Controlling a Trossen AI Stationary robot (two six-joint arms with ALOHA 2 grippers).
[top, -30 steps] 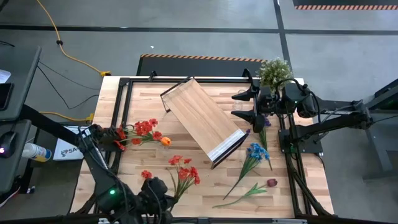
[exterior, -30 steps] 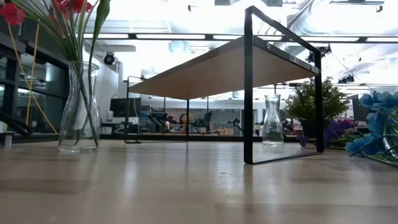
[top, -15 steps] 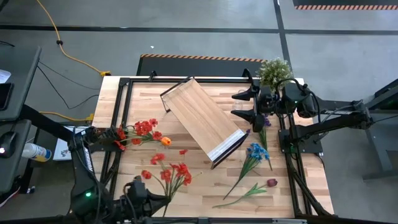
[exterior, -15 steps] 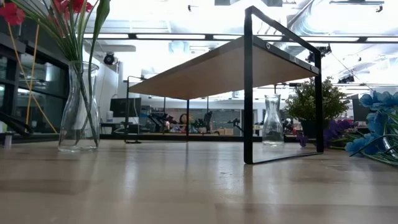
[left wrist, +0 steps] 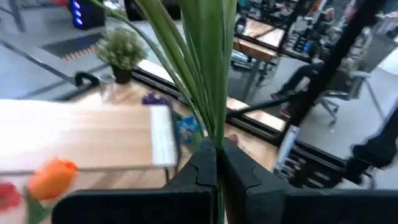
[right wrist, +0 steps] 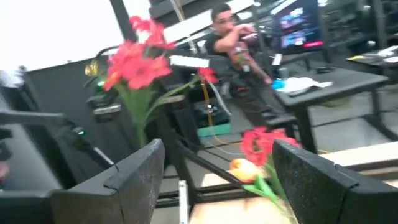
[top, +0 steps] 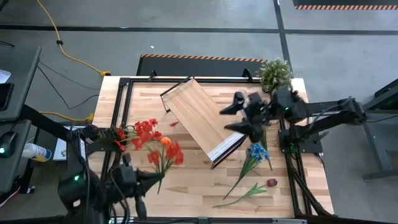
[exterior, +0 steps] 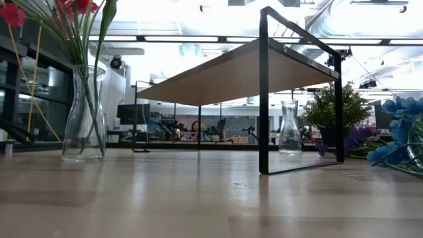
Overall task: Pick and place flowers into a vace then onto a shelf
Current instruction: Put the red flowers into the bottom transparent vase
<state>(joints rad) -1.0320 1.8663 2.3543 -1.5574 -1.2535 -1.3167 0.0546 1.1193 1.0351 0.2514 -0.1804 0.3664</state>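
Observation:
My left gripper (top: 149,179), near the table's front left, is shut on a bunch of red flowers (top: 165,153) lifted off the wood. Behind it a glass vase (exterior: 82,119) stands on its base, holding red flowers (top: 142,129) and an orange bloom (top: 165,141). The light-wood shelf (top: 200,117) stands slantwise mid-table. My right gripper (top: 233,117) hovers open over the shelf's right end, holding nothing. Blue flowers (top: 255,152) and a dark red one (top: 272,182) lie on the table at the right. An empty vase (exterior: 289,129) stands far right. My left gripper pinches the bunch's green stems (left wrist: 214,140) between its two fingers (left wrist: 200,169), several stems together, low on the bunch. The stems rise out of the fingers and the red blooms (top: 168,151) stand clear of the table, leaning toward the shelf.
A bushy potted plant (top: 274,71) stands at the far right corner. A purple flower (exterior: 355,137) lies near it. The black frame (top: 124,84) borders the tabletop. Bare wood (top: 199,180) lies between the shelf and the front edge. A person (right wrist: 233,43) sits beyond the table.
My left gripper has risen and gone toward the table's left edge, rolling its wrist. The red bunch, which was already held up near the front edge, is now lifted higher with its blooms up near the vase. My right gripper has swung leftward over the shelf's right end and turned.

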